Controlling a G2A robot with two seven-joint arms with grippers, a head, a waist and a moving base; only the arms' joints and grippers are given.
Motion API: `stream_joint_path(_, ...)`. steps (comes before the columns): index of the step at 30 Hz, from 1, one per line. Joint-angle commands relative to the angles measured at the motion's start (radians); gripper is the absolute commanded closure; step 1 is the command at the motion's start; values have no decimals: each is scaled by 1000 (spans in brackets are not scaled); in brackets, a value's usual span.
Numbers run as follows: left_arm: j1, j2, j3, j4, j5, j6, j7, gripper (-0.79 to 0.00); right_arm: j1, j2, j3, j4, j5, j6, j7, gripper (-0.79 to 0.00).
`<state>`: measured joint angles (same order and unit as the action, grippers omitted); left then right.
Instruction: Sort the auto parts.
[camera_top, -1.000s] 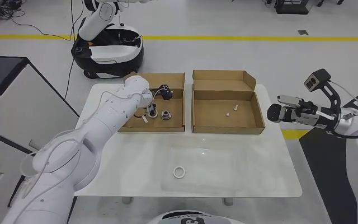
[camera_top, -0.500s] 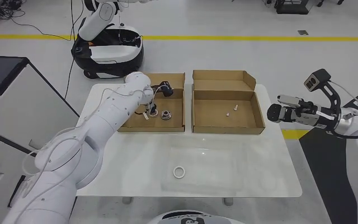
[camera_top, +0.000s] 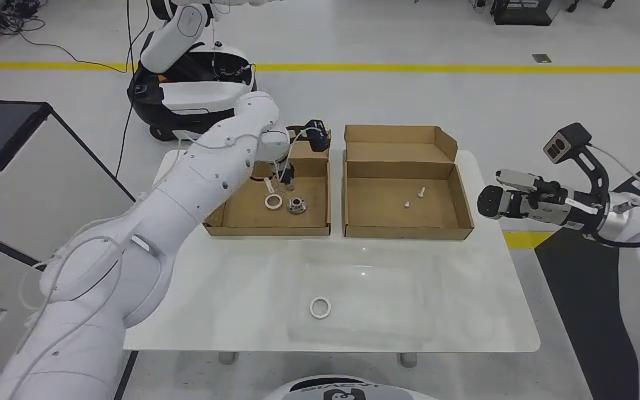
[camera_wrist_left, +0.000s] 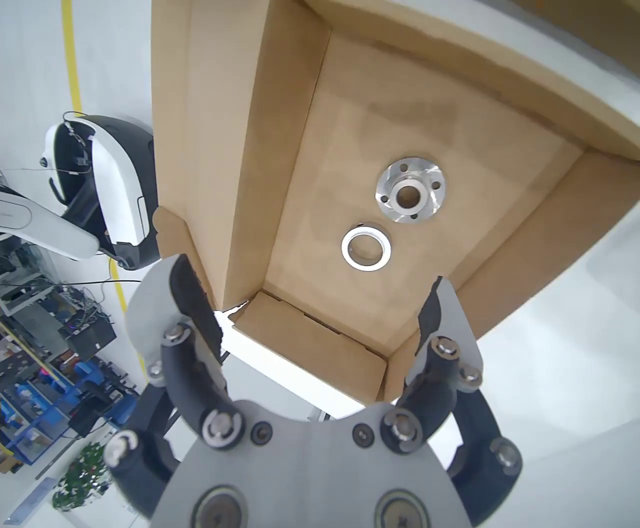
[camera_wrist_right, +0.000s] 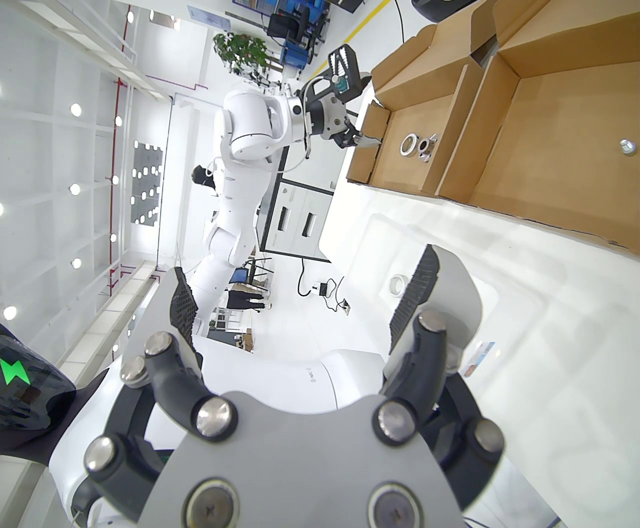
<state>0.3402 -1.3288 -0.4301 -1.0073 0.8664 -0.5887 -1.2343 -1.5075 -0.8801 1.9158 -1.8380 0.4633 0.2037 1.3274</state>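
Loose ring (camera_top: 320, 307): laid flat on the table (camera_top: 450, 310), well in front of the left box (camera_top: 268, 232)
Left gripper (camera_wrist_left: 307, 280): held above the left box, fingers spread wide, nothing grasped
Right gripper (camera_wrist_right: 303, 267): held well to the right of the left box, fingers spread, empty
Boxed parts: a ring (camera_wrist_left: 366, 248) and flange (camera_wrist_left: 411, 194) are seen flat inside the left box, just beside each other
Key relation: the loose ring is judged nearer the left gripper; being round, no long axis is offered
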Motion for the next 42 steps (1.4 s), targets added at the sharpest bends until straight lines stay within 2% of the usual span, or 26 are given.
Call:
stream_joint_path(1, -1, 14, 13, -83, -42, 34, -31, -785, 0, 0, 0, 0, 0, 0, 0, -785)
stream_joint_path(9, -44, 93, 108, -421, -294, 196, -193, -785, 0, 0, 0, 0, 0, 0, 0, -785)
stream_joint_path(13, -78, 129, 150, -552, -385, 256, -253, -785, 0, 0, 0, 0, 0, 0, 0, -785)
stream_joint_path(17, -92, 151, 167, -653, -445, 297, -295, -785, 0, 0, 0, 0, 0, 0, 0, -785)
stream_joint_path(21, -75, 157, 176, -708, -440, 321, -302, -785, 0, 0, 0, 0, 0, 0, 0, -785)
stream_joint_path(30, -16, 144, 193, -800, -413, 391, -281, -785, 0, 0, 0, 0, 0, 0, 0, -785)
stream_joint_path(42, 52, 138, 196, -851, -419, 429, -283, -785, 0, 0, 0, 0, 0, 0, 0, -785)
